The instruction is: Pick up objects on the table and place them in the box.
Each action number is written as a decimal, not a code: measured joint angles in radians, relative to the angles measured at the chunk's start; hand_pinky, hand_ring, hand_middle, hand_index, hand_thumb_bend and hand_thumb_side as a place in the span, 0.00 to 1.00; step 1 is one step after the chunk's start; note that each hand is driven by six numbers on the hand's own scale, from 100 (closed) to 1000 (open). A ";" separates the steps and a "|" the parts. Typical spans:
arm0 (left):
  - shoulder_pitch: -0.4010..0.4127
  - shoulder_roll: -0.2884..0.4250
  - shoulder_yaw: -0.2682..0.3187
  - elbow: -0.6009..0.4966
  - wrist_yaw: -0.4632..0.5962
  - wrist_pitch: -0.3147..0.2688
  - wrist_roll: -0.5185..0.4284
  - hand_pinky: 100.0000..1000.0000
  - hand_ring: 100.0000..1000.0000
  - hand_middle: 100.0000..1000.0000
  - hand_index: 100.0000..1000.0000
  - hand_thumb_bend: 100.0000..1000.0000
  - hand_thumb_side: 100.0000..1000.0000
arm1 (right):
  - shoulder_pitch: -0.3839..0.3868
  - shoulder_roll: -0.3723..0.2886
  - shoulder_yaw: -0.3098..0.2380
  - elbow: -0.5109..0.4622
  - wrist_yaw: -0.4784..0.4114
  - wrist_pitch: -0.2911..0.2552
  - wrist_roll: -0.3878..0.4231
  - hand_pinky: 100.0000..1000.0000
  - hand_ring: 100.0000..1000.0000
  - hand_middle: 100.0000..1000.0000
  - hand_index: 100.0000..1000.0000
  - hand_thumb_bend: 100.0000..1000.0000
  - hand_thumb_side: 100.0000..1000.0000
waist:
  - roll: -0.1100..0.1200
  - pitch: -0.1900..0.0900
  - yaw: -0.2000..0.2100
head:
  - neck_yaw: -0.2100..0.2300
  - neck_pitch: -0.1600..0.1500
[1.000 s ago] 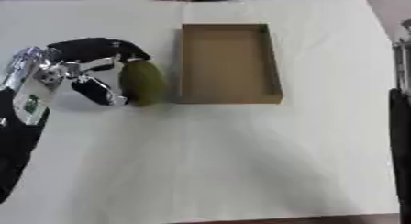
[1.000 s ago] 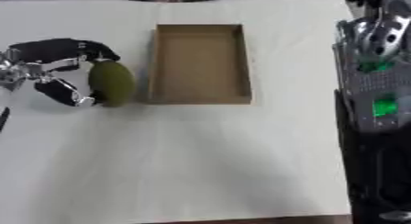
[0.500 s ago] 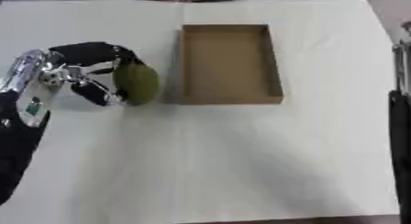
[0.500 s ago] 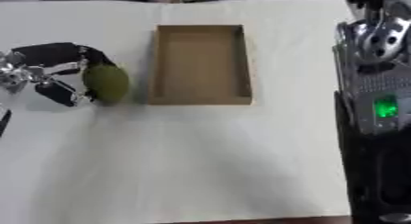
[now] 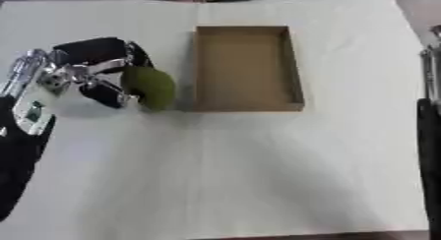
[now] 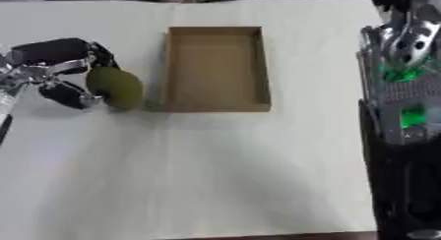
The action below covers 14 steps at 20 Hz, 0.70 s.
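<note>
The left robot hand (image 5: 90, 79) is curling its fingers and thumb around the green oval object (image 5: 149, 87), pinching it from above and below. Compared with one second ago, the object is now sitting about as far from the cardboard box (image 5: 246, 69); its right end is a clear gap away from the box's left wall. Whether the object is clear of the counter (image 5: 241, 175) or still resting on it cannot be told.

The box is lying open side up in the upper middle of the counter, long side running away from the robot. No objects are visible inside it. The box's left wall is standing directly between the object and the box floor, so the object is likely needing to be raised above that wall before it is moved across; dragging it sideways is risking pushing the box along the counter.

The right arm (image 6: 400, 86) is appearing along the right edge of the right eye view, well apart from the box. Its robot hand can be made out, but its finger state cannot be told. No other loose objects are visible on the counter.
</note>
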 measured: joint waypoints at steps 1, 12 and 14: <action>0.000 0.001 0.001 -0.009 0.001 0.006 0.009 0.46 0.49 0.40 0.57 0.00 0.11 | 0.000 0.000 0.000 0.000 0.000 0.000 -0.002 0.64 0.24 0.52 0.69 0.00 0.51 | 0.000 0.000 0.000 | 0.000 0.000; -0.031 -0.007 0.074 -0.081 -0.092 0.091 0.168 0.43 0.44 0.33 0.51 0.00 0.10 | -0.031 0.006 -0.001 0.000 0.002 -0.016 -0.010 0.64 0.25 0.52 0.69 0.00 0.51 | -0.007 -0.003 -0.020 | 0.017 0.008; -0.043 -0.017 0.090 -0.079 -0.124 0.105 0.200 0.43 0.44 0.33 0.51 0.00 0.11 | -0.041 0.014 -0.001 0.000 0.002 -0.024 -0.011 0.63 0.25 0.52 0.69 0.00 0.52 | -0.011 -0.004 -0.029 | 0.023 0.008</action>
